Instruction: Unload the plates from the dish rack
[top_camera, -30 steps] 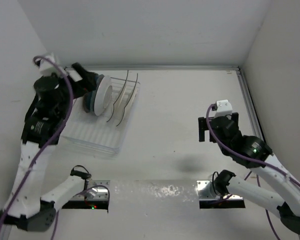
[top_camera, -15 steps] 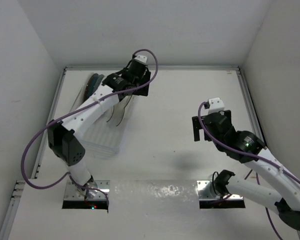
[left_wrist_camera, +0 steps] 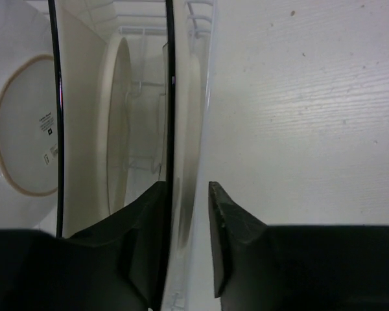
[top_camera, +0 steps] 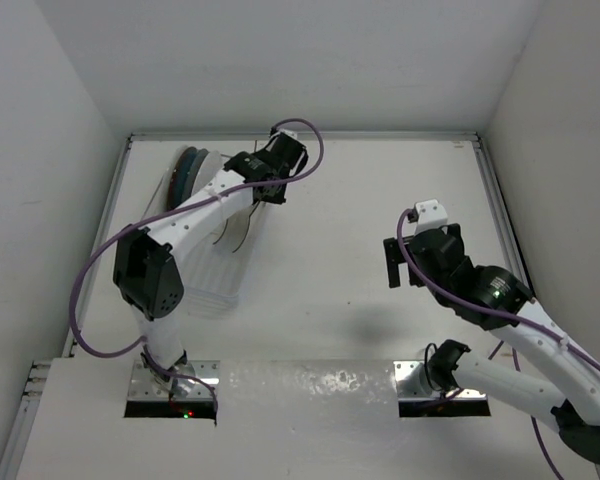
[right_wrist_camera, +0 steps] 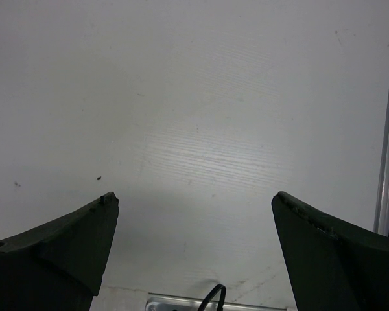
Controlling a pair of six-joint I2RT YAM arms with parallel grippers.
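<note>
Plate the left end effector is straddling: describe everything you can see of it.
The plate is cream-white with a thin dark edge, glossy like glazed ceramic. It stands on edge in the clear dish rack, outermost in its row, next to the table. The left end effector straddles its rim, one finger on each face; firm contact cannot be told.

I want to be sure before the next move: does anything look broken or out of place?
Nothing stands out. The plates stand on edge in the dish rack, none visibly broken; the left gripper straddles the rim of a cream plate.
</note>
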